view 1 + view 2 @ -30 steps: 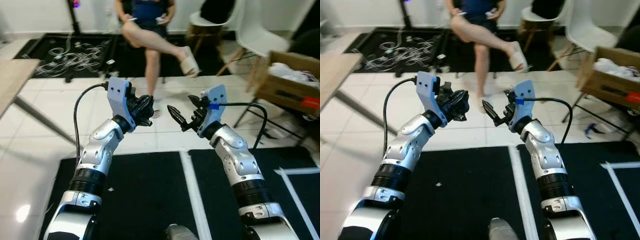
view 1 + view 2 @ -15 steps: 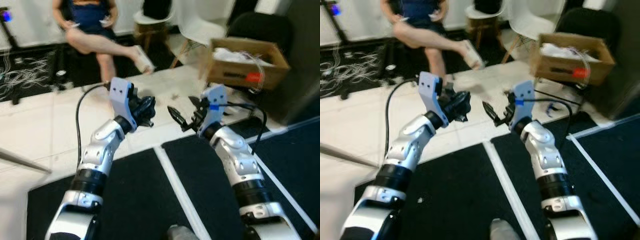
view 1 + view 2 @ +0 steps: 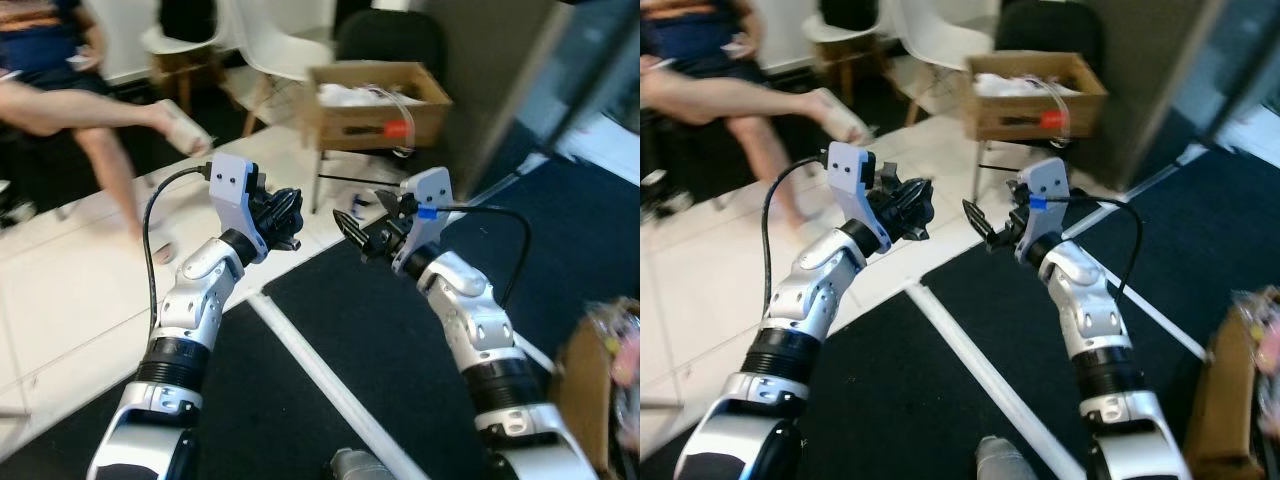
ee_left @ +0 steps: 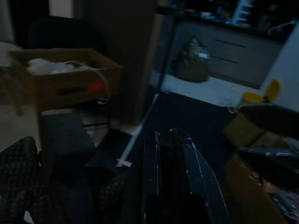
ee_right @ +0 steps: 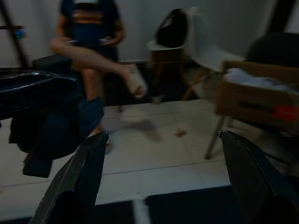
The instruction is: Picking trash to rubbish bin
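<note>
Both arms are raised in front of me over the floor. My left gripper [image 3: 288, 214] is shut with nothing in it; in the left wrist view its fingers [image 4: 174, 177] lie pressed together. My right gripper [image 3: 362, 224] is open and empty, its fingers [image 5: 80, 183] spread wide in the right wrist view. A brown cardboard box [image 3: 592, 380] with pink and clear plastic trash in it stands at the far right edge. A dark bag [image 4: 190, 62] sits on the floor by a far cabinet.
An open cardboard box [image 3: 375, 100] with white stuff rests on a chair ahead. A seated person [image 3: 70, 105] stretches a leg across the white tiles at the left. White chairs [image 3: 280, 45] stand behind. A black mat with white tape lines [image 3: 310, 360] lies underfoot.
The camera has swung to the right: the person slid to the left edge, the box on the chair came to the middle, the box at the right came into view. Both arms keep their pose.
</note>
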### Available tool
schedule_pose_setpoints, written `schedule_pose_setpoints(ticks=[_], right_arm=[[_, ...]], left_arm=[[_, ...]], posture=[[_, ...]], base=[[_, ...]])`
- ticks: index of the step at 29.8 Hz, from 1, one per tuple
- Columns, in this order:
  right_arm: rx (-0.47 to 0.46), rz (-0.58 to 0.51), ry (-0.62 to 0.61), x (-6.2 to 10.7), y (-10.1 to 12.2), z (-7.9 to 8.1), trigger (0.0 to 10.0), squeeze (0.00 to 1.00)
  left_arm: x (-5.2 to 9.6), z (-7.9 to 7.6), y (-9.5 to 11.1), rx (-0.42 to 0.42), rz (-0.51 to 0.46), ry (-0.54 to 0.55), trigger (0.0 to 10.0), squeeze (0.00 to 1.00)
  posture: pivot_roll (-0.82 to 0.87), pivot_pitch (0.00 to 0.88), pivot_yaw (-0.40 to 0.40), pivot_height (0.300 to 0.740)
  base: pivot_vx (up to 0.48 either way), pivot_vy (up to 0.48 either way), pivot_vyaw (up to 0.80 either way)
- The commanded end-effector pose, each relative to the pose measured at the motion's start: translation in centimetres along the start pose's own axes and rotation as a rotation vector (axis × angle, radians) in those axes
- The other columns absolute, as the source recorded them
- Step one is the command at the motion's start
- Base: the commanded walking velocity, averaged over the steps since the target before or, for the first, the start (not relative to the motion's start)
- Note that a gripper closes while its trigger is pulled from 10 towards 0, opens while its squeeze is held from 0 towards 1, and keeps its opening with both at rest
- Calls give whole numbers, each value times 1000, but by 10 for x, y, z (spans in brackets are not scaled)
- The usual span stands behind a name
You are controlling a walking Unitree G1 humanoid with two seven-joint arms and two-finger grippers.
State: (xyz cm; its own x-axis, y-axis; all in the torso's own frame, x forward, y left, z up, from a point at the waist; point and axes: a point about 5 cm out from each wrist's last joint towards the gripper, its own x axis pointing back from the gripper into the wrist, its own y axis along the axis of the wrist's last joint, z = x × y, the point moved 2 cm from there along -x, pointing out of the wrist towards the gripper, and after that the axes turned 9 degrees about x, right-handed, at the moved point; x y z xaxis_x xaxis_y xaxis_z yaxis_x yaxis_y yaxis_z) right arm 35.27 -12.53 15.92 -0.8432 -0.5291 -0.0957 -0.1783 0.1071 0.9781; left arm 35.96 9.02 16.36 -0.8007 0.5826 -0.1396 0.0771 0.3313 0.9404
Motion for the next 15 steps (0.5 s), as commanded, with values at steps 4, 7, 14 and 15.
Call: schedule_pose_setpoints(ticks=[4, 7, 14, 15], right_arm=[[-5, 5, 5, 0, -1, 2, 10000, 0], [-3, 3, 6, 0, -1, 2, 10000, 0], [3, -21, -2, 2, 2, 1, 10000, 0], [3, -19, 0, 2, 2, 1, 10000, 0]], left_arm=[[2, 3, 1, 5, -17, 18, 10000, 0], [3, 3, 2, 7, -29, 24, 10000, 0], [6, 12, 8, 58, -89, 90, 10000, 0], [6, 13, 8, 64, -94, 98, 10000, 0]], posture=[[-48, 0, 8, 740], [-46, 0, 7, 740], [-47, 0, 7, 740], [-48, 0, 8, 740]], base=[[0, 0, -800], [0, 0, -800], [0, 0, -343], [251, 0, 0]])
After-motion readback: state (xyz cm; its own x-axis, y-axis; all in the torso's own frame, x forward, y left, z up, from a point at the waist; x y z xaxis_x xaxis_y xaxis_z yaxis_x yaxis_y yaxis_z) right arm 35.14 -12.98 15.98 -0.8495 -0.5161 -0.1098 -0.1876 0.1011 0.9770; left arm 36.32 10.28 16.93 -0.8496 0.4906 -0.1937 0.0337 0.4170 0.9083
